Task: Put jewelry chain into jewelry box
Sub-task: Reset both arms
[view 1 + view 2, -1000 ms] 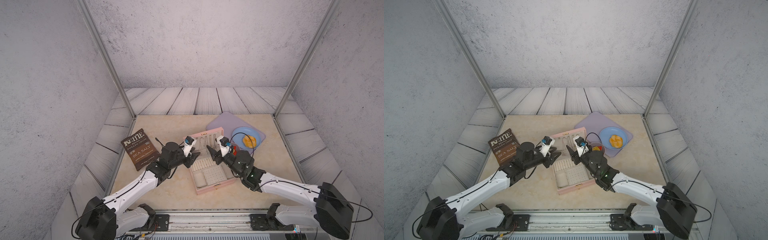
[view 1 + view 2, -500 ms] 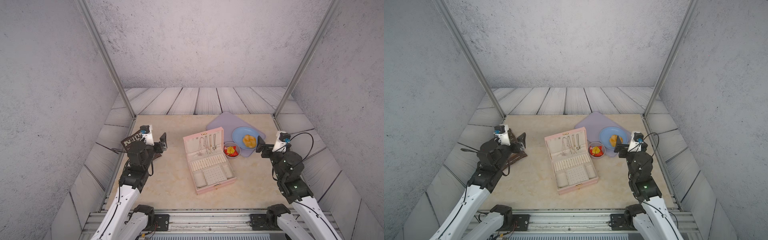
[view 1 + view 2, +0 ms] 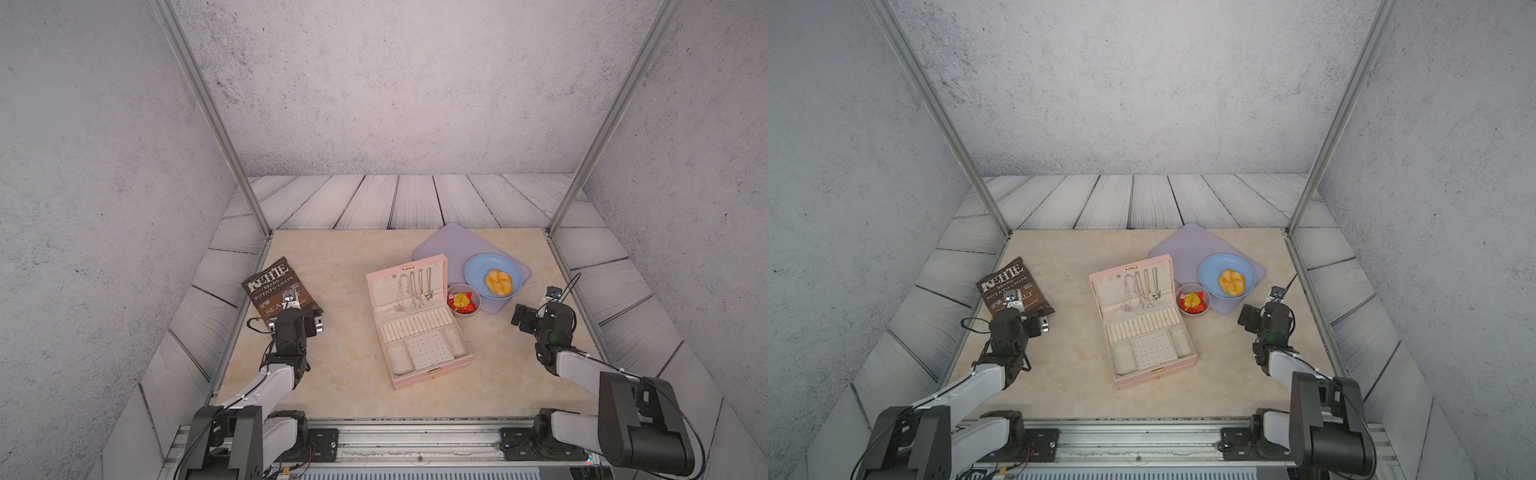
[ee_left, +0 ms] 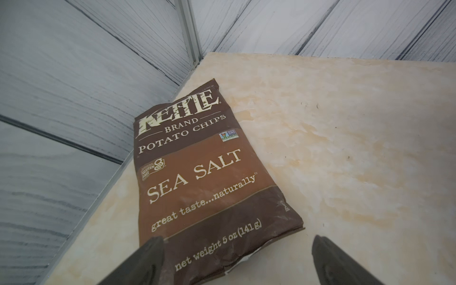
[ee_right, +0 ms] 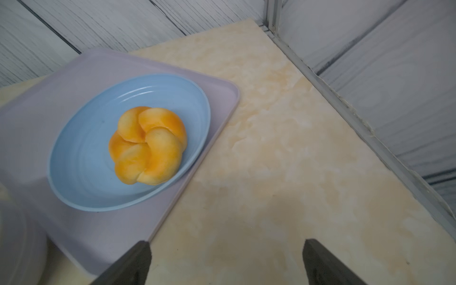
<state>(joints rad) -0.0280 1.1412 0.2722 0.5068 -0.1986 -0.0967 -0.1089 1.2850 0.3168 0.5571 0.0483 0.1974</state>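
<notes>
In both top views the fine necklace chains (image 3: 413, 286) hanging inside the lid of the pale pink hinged jewelry box (image 3: 432, 369) show as separate strands. At nine o'clock from the box, the near end of the brown Kettle potato chip bag (image 3: 272, 284) is hidden behind the left gripper (image 3: 296, 316), whose dark fingers (image 4: 148, 261) run off the left wrist view's edge. At one o'clock, the lilac rectangular plastic tray (image 3: 444, 241) is partly covered by the lid and a round blue plate (image 3: 474, 267). The right wrist view shows a pale rounded shape (image 5: 17, 246) too blurred to name.
</notes>
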